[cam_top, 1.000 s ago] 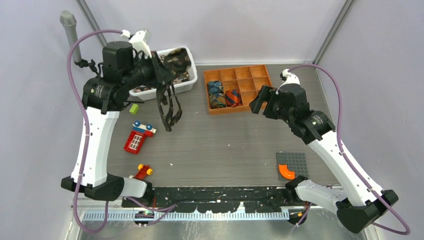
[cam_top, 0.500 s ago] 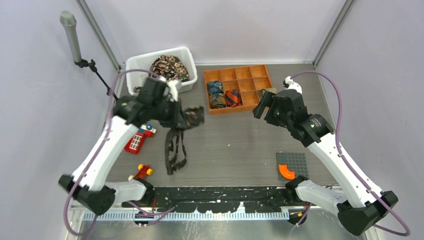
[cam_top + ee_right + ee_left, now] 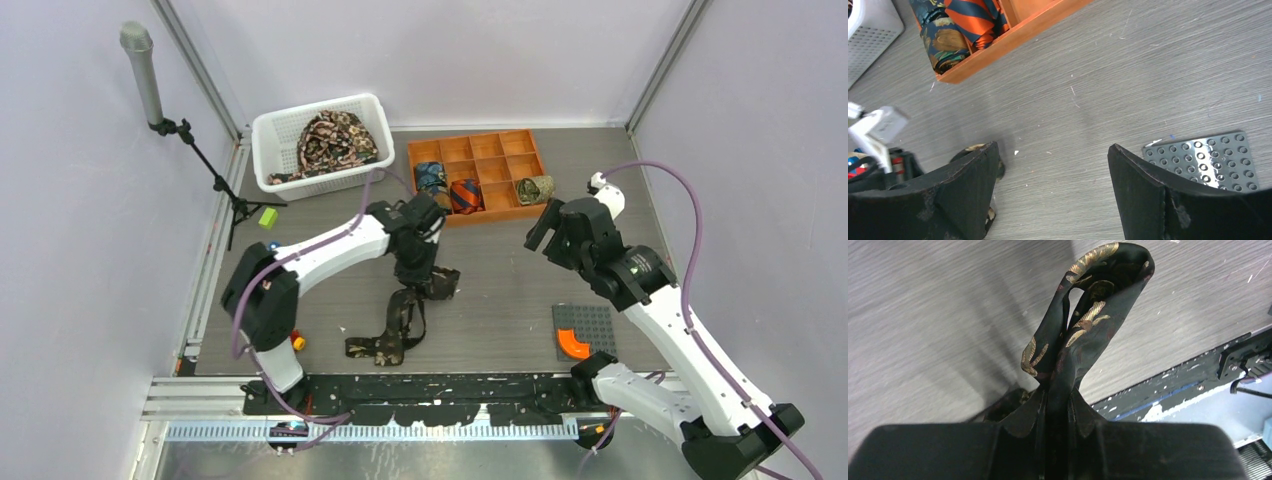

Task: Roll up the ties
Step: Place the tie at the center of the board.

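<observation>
Grey woodgrain table (image 3: 500,300), limp paisley tie (image 3: 393,335)

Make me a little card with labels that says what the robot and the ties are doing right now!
Left hand: shut on the black gold-patterned tie
Held tie: doubled over, hanging from the hand, its lower end on the table
Right hand: open, holding nothing
Orange tray: holds a blue rolled tie and an orange-red rolled tie
White basket: holds a pile of ties
</observation>
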